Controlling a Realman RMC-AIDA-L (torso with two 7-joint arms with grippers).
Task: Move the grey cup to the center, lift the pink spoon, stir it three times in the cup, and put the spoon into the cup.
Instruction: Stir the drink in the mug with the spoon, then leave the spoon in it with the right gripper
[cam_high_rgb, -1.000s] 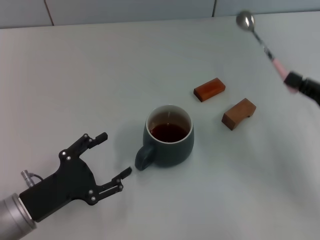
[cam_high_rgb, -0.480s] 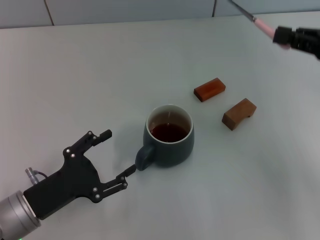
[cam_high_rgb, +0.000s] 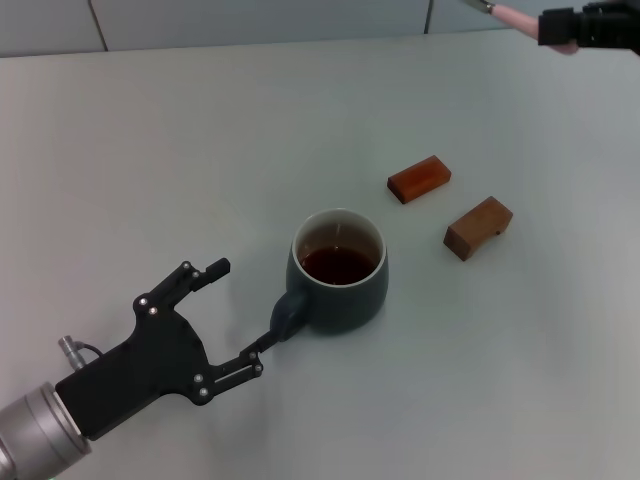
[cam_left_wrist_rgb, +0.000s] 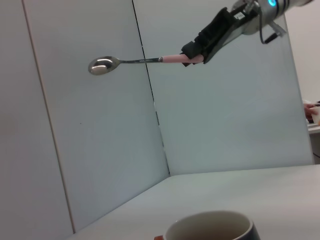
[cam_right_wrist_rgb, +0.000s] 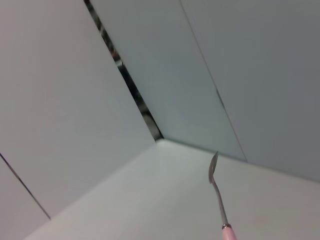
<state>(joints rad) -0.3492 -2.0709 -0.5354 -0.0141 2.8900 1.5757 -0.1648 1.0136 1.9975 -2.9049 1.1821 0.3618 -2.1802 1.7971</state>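
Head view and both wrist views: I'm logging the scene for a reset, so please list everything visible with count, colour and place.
grey cup: one, dark slate-grey with whitish inside and dark brown liquid, near the table's middle, handle toward the left gripper.
pink spoon: one, silver bowl and pale pink handle, held high in the air at the far right.
wooden blocks: two, reddish-brown, right of the cup; one farther back, one nearer and more to the right.
table: one, pale grey.
wall panels: pale, behind the table.
left gripper: black, open, one fingertip at the cup's handle.
right gripper: black, shut on the spoon's handle, top right.
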